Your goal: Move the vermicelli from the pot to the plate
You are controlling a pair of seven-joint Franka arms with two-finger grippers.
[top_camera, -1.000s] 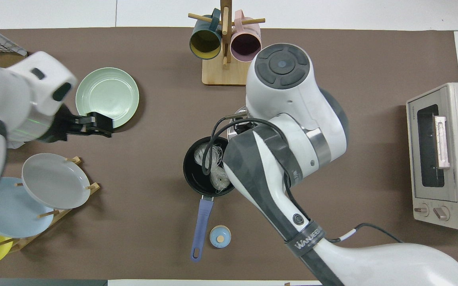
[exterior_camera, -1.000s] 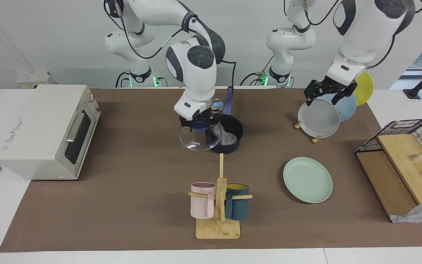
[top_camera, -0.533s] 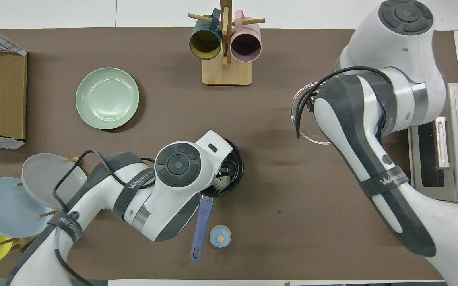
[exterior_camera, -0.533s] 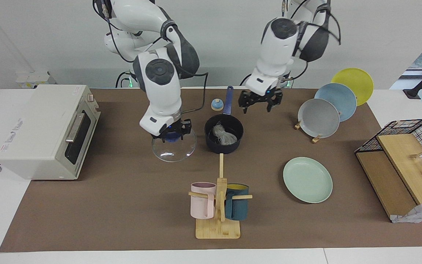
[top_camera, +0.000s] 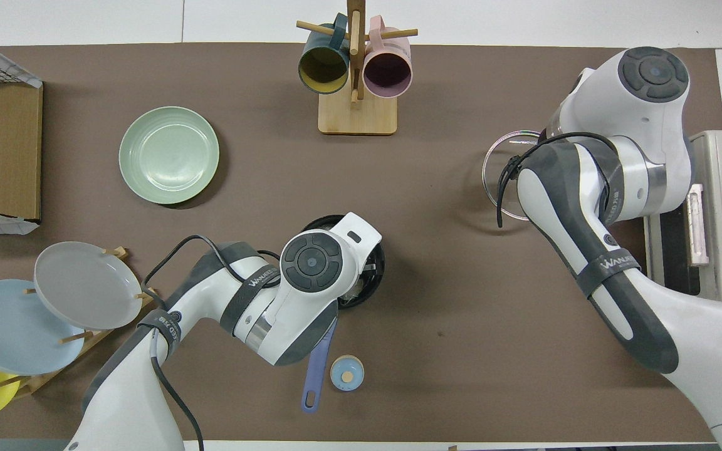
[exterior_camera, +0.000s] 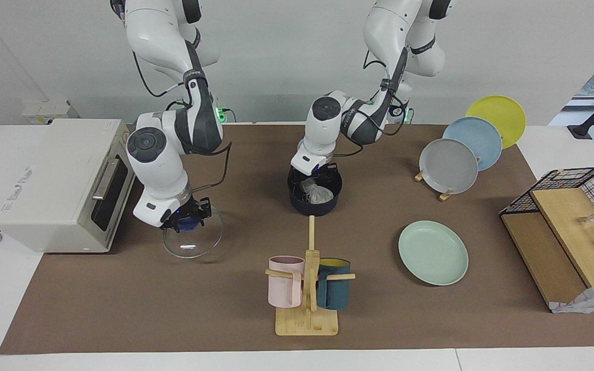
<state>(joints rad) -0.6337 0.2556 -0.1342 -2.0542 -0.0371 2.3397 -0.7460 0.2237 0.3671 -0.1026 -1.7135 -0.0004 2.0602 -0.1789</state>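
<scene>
Down inside the pot [exterior_camera: 315, 198], our left gripper [exterior_camera: 316, 178] straddles the noodles [exterior_camera: 317, 192], fingers apart, ready to pinch. Our right gripper [exterior_camera: 187, 220], fingers clamped on the glass lid [exterior_camera: 194, 238], holds it aside, keeping the pot uncovered.

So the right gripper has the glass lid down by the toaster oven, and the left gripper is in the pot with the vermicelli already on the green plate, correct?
Not quite. The facing view shows the vermicelli still in the pot; the plate is bare. The rest holds: the right gripper has the glass lid by the toaster oven, and the left gripper is in the pot.
</scene>
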